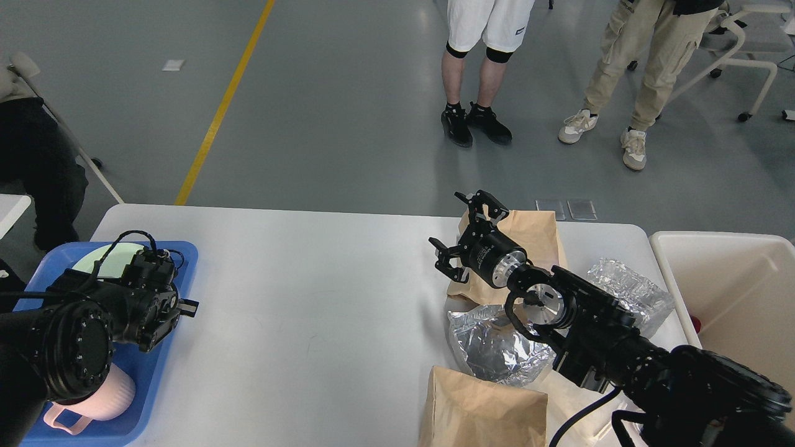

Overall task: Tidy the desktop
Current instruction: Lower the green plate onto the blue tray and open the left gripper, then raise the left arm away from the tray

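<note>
Altogether two paper bags (534, 239), apparently two foil bags (497, 344), desktop (310, 298).

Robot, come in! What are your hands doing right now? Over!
Right gripper open, empty, above brown bag. Left gripper over blue tray, state unclear. Desktop still littered: bags, foil.

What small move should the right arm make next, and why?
Probably lower the right gripper onto the brown paper bag just beneath it. Its jaws stand open and hold nothing, and the bag and the crumpled foil lie loose on the desktop, beside the cream bin.
</note>
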